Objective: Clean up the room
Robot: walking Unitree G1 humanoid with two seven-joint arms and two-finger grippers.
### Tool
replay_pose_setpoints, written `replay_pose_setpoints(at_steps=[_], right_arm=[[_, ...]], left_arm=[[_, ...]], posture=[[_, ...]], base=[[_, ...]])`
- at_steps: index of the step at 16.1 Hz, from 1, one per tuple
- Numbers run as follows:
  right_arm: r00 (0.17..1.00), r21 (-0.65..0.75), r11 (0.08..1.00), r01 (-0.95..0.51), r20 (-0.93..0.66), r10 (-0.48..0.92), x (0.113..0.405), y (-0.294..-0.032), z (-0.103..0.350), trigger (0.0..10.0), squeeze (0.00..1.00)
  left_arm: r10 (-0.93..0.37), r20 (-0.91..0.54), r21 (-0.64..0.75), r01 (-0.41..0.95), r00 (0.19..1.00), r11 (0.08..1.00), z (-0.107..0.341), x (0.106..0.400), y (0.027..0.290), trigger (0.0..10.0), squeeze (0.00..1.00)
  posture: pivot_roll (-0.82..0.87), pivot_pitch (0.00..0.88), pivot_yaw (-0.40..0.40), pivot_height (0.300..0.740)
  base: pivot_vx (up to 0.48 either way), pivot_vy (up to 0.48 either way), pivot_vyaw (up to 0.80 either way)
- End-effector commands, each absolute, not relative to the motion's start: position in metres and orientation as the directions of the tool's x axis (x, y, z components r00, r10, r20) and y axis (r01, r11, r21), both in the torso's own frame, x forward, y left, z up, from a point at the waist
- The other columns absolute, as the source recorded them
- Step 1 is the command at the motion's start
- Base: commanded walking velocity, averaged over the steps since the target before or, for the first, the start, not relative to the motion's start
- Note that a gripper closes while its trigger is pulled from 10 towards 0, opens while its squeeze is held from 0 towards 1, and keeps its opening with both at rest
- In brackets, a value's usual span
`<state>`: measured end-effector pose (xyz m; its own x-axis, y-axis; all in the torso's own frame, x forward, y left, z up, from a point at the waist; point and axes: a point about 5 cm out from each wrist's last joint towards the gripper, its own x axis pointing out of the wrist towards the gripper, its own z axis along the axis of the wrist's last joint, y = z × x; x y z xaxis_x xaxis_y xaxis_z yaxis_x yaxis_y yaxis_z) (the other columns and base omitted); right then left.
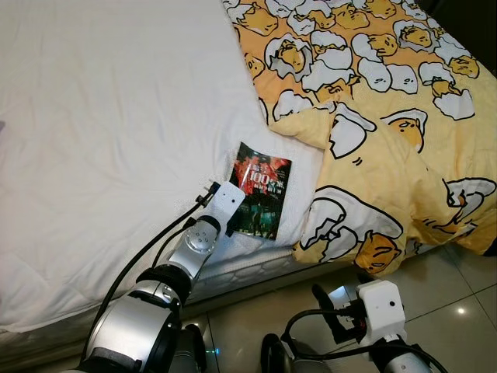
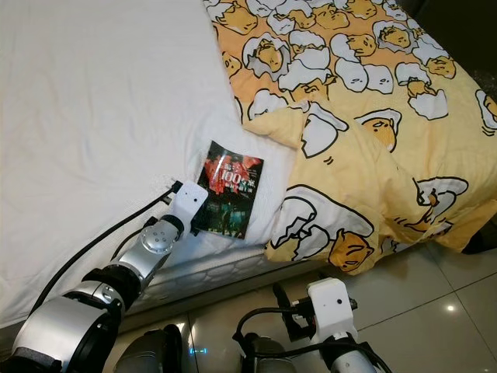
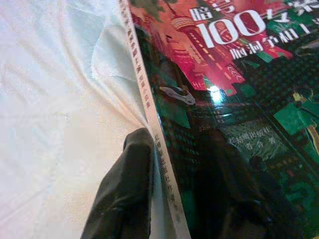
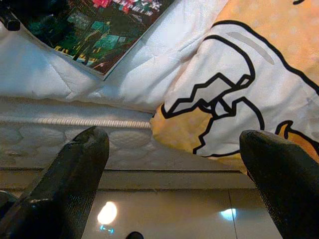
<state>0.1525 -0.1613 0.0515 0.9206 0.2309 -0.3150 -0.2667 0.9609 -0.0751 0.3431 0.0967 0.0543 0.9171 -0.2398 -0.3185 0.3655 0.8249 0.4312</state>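
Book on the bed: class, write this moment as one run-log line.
left gripper: fingers straddling book edge on white sheet | right gripper: open, low by bed edge | yellow duvet: beside book

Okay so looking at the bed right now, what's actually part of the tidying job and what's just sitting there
Part of the job:
book, lying on the bed near its edge
left gripper, fingers straddling the book's spine edge

Just there:
yellow duvet, rumpled, hanging over the edge
white sheet
right gripper, open, low by the floor

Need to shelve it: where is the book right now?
The book lies flat on the white sheet near the bed's front edge, left of the yellow duvet, with the left tool at its spine.
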Motion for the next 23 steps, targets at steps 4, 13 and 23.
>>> replay_pose_setpoints(at_steps=[4, 13, 23], right_arm=[[0.917, -0.091, 0.963, -0.254, -0.34, 0.209, 0.149, -0.166, 0.045, 10.0, 0.0], [0.951, 0.012, 0.97, -0.241, -0.199, 0.239, 0.22, -0.16, 0.057, 10.0, 0.0], [0.983, 0.075, 0.983, -0.167, -0.07, 0.173, 0.275, -0.17, 0.073, 10.0, 0.0]], left_arm=[[-0.268, -0.437, 0.006, 0.301, 0.858, 0.954, 0.037, 0.333, 0.09, 0.0, 0.0], [-0.461, -0.264, -0.587, 0.238, 0.847, 0.774, 0.08, 0.359, 0.072, 0.0, 0.0], [-0.56, -0.262, -0.339, 0.469, 0.786, 0.816, 0.091, 0.361, 0.077, 0.0, 0.0]], posture=[[-0.17, 0.202, -0.094, 0.74], [-0.08, 0.0, -0.012, 0.74], [0.0, 0.0, 0.021, 0.74]], base=[[0.0, 0.0, 0.0], [0.0, 0.0, 0.0], [0.0, 0.0, 0.0]])
